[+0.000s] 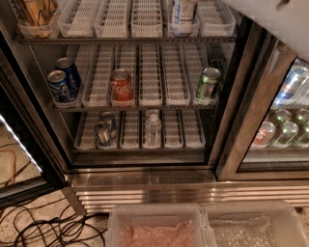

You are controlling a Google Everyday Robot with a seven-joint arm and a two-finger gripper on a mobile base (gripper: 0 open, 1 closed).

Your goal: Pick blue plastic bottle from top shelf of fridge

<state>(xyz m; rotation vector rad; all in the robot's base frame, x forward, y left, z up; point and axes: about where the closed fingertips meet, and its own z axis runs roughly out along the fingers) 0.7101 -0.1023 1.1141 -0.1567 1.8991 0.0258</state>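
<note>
The blue plastic bottle (183, 12) stands upright in a white lane tray on the top shelf (116, 21) of the fridge (193, 190); its top is cut off by the frame's upper edge. Its white label with dark print faces me. The fridge's left door is open. Only my white arm (275, 21) shows, in the top right corner, to the right of the bottle. The gripper itself is out of view.
On the middle shelf stand two blue cans (63, 82), a red can (121, 87) and a green can (207, 83). The lower shelf holds two cans (104, 130) and a small clear water bottle (152, 129). Clear bins (159, 226) and cables (43, 226) lie in front.
</note>
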